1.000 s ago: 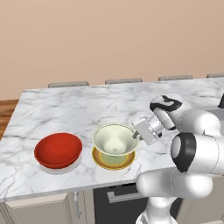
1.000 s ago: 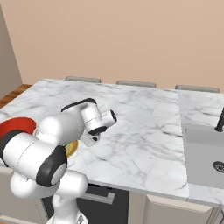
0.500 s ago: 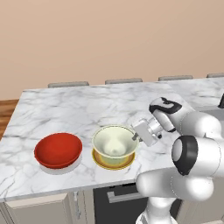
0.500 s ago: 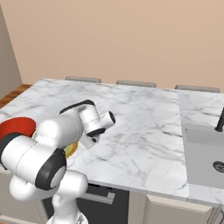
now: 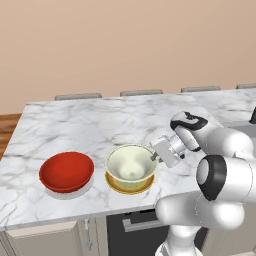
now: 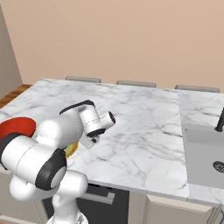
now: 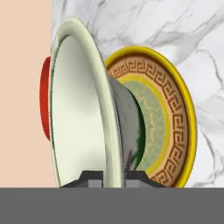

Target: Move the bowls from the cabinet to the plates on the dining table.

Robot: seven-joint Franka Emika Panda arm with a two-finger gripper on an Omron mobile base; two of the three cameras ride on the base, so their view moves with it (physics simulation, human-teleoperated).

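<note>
Gripper (image 7: 113,175) pinched on cream bowl (image 5: 131,166) rim, bowl seemingly seated on yellow plate (image 7: 168,127); careless release could tip it toward red bowl (image 5: 66,171).

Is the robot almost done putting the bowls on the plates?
Nearly. Done: the red bowl sits on the white-grey plate on the dining table. In hand: the gripper is shut on the rim of the cream-green bowl, which sits over the yellow plate. Left: let go of that bowl and pull the arm away.
</note>
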